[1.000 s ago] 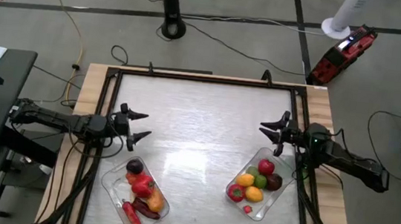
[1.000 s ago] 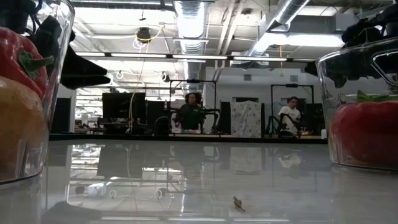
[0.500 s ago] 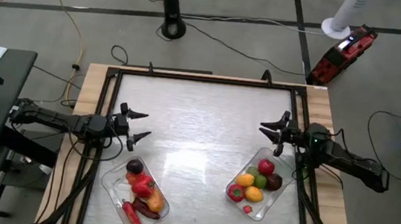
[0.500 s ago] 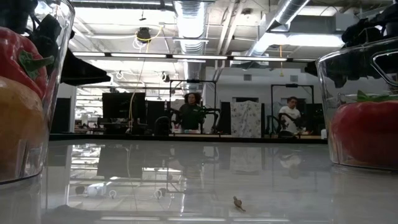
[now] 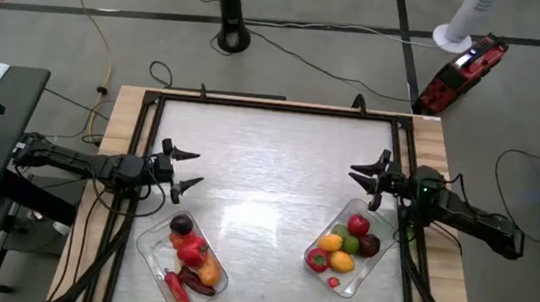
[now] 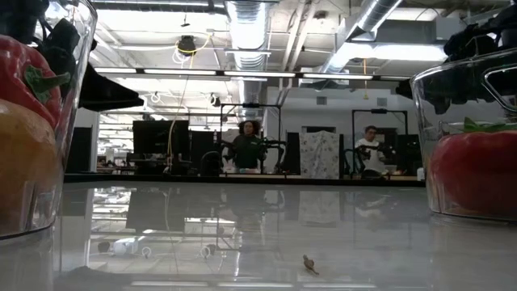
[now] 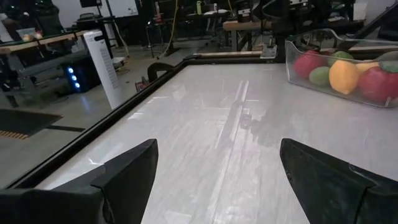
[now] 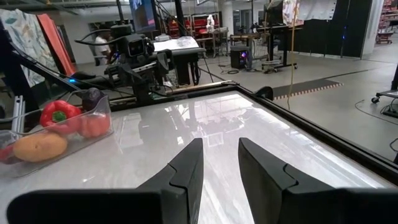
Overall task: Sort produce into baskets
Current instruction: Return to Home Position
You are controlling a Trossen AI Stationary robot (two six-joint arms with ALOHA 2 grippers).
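Two clear baskets stand on the white table near its front edge. The left basket point(image 5: 183, 258) point(image 8: 56, 134) holds a dark purple piece, red and orange pieces and a chilli. The right basket point(image 5: 345, 247) point(image 7: 342, 65) holds red, green, yellow and dark produce. My left gripper point(image 5: 198, 169) point(image 7: 217, 162) hovers open by the table's left edge, beyond the left basket, pointing level toward the right. My right gripper point(image 5: 352, 174) point(image 8: 221, 155) hovers partly open by the right edge, beyond the right basket, pointing left. Neither has anything between its fingers.
A black rail frame point(image 5: 275, 104) runs around the table. The bare tabletop point(image 5: 268, 171) stretches between the two grippers. A small speck point(image 6: 308, 261) lies on it near the front. People sit at desks in the room behind point(image 6: 246, 145).
My left gripper has rolled a little about the line it points along, staying in place and open. Nothing else has moved but a person in the room behind.
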